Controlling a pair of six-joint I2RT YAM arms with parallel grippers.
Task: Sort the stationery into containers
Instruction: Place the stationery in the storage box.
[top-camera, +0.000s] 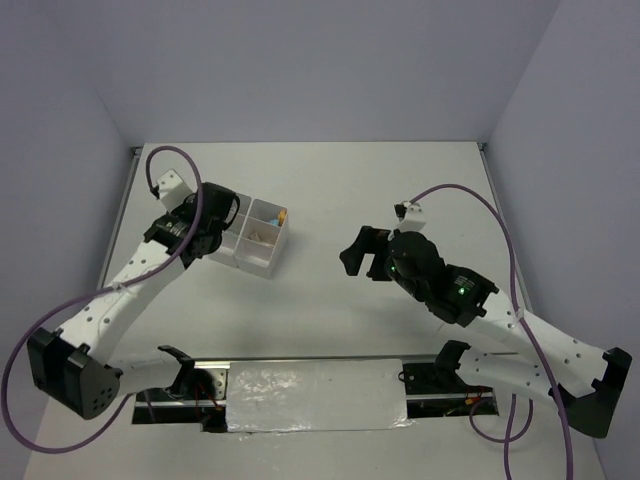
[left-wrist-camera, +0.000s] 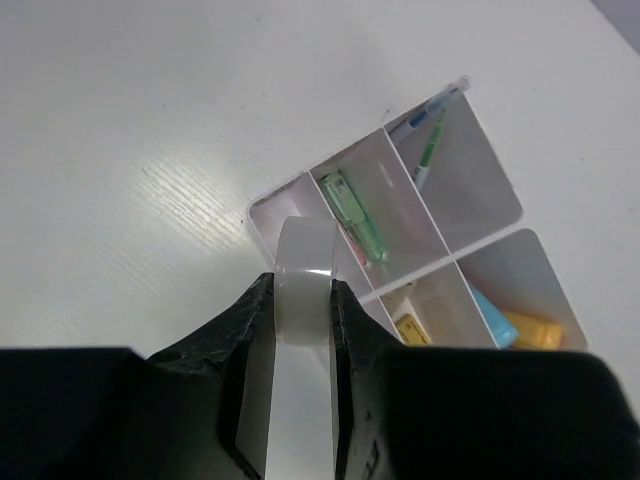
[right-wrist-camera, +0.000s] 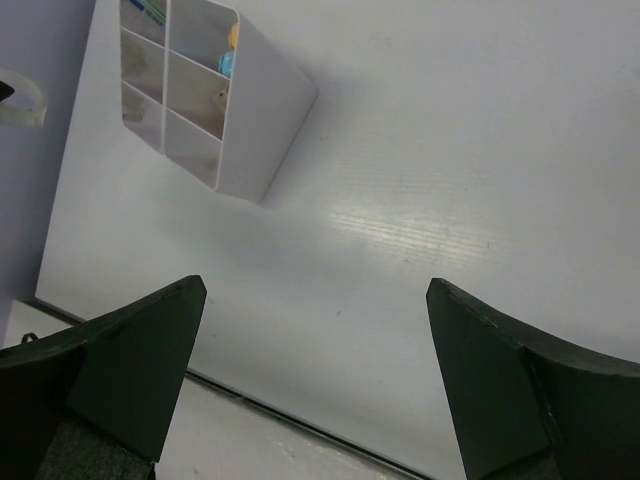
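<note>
Left gripper (left-wrist-camera: 302, 284) clamped on clear tape ring (left-wrist-camera: 305, 248); right gripper (right-wrist-camera: 315, 290) wide open, empty.
Ring sits over a corner cell of the six-cell box (left-wrist-camera: 420, 215), green marker (left-wrist-camera: 352, 212) in that cell; right gripper well apart from box.

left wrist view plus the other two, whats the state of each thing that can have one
left gripper: shut on the tape ring, at the box's corner
tape ring: pinched on edge between the fingers, not yet in the box
right gripper: open, empty, over bare table
box: upright, open-topped, partly filled
green marker: inside one compartment
pens: inside another compartment
</note>
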